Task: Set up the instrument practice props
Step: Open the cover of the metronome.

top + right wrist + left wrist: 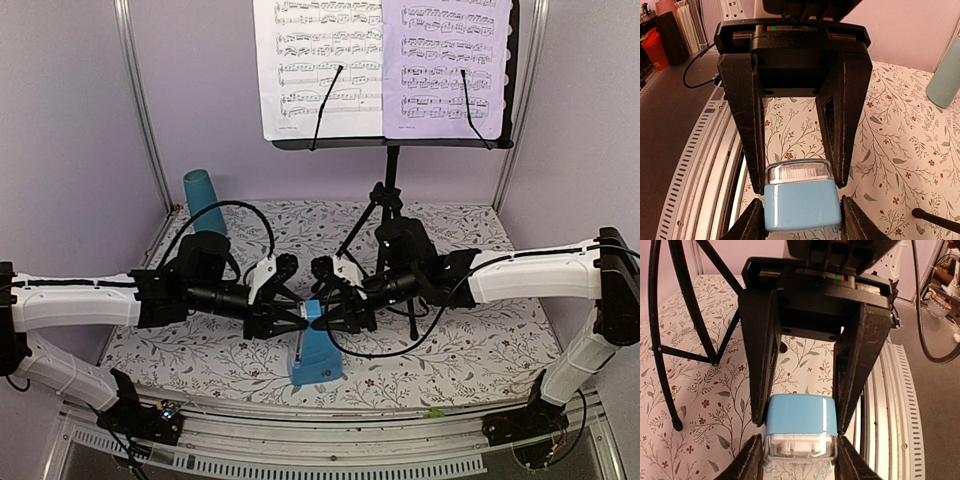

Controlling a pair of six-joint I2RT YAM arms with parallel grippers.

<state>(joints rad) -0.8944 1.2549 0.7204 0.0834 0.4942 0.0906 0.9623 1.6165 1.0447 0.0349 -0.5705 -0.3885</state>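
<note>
Floral tablecloth (480, 360), lavender walls (70, 130) — left fingers (749, 462) and right fingers (747, 222) clamp the blue metronome (315, 358).

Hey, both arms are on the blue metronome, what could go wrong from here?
Both sets of fingers, left gripper and right gripper, pinch the metronome near its narrow top; uneven pulls could twist or tip it. The right arm lies by the music stand legs; a swing might knock it and its pages.

Stand legs (385, 197) crowd behind the metronome (315, 355); teal cup (204, 198) stands far left.
</note>
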